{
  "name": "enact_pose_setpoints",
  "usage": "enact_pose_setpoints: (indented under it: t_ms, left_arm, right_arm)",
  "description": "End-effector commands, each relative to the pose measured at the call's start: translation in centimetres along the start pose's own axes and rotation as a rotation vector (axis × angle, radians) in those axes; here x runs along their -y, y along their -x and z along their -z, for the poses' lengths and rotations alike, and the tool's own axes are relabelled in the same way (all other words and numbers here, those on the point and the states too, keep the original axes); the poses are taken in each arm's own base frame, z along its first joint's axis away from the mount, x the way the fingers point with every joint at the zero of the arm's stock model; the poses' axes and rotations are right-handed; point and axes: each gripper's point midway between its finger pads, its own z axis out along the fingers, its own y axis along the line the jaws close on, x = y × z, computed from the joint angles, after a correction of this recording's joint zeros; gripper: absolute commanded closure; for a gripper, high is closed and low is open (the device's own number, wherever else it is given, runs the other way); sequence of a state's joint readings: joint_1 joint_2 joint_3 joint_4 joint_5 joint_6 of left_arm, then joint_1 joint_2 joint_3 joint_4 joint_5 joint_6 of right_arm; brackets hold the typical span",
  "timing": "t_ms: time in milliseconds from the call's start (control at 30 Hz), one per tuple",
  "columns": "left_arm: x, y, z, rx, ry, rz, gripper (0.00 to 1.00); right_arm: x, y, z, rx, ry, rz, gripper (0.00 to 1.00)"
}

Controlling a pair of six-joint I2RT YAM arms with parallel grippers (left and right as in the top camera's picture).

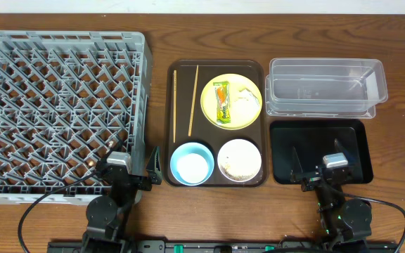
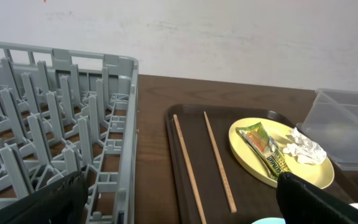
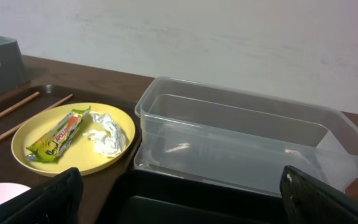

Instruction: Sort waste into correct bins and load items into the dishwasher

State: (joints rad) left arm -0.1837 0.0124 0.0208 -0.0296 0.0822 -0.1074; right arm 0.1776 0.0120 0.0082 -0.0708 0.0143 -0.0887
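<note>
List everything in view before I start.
dish rack: one, grey, left
brown tray: one, centre
chopsticks: two, wooden, tray's left
plate: one, yellow, tray's far right
wrapper: one, green-orange, on plate
tissue: one, white, on plate
blue bowl: one, tray's near left
white bowl: one, near right, holding beige scraps
clear tub: one, far right
black tray: one, near right
left gripper: open
right gripper: open

Print on snack wrapper (image 2: pixel 263 149) unreadable
</note>
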Motion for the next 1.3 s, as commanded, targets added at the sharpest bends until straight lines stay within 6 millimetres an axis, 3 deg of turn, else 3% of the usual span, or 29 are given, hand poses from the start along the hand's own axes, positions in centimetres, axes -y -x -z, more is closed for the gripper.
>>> enact_pose_setpoints:
  t_ms: [0, 1100, 1200, 1267]
  left_arm:
    - [-0.3, -1.6, -0.1, -0.049, 0.006, 0.0, 0.03]
    - [-0.2, -1.6, -0.1, -0.05, 0.004, 0.001, 0.03]
    - [0.4, -1.6, -0.1, -0.05, -0.029, 0.021, 0.03]
    - [1.4, -1.1, -0.1, -0.035, -0.087, 0.027, 0.03]
  right_arm:
    - [0.2, -0.1, 0.0, -0.002, -0.007, 0.009, 0.01]
    - [0.2, -0.1, 0.0, -0.002, -0.007, 0.009, 0.01]
    - [0.0, 0.0, 0.0, 0.002, 0.003, -0.027, 0.01]
    - [-1.2, 0.2, 0.0, 0.01, 0.073, -0.08, 0.01]
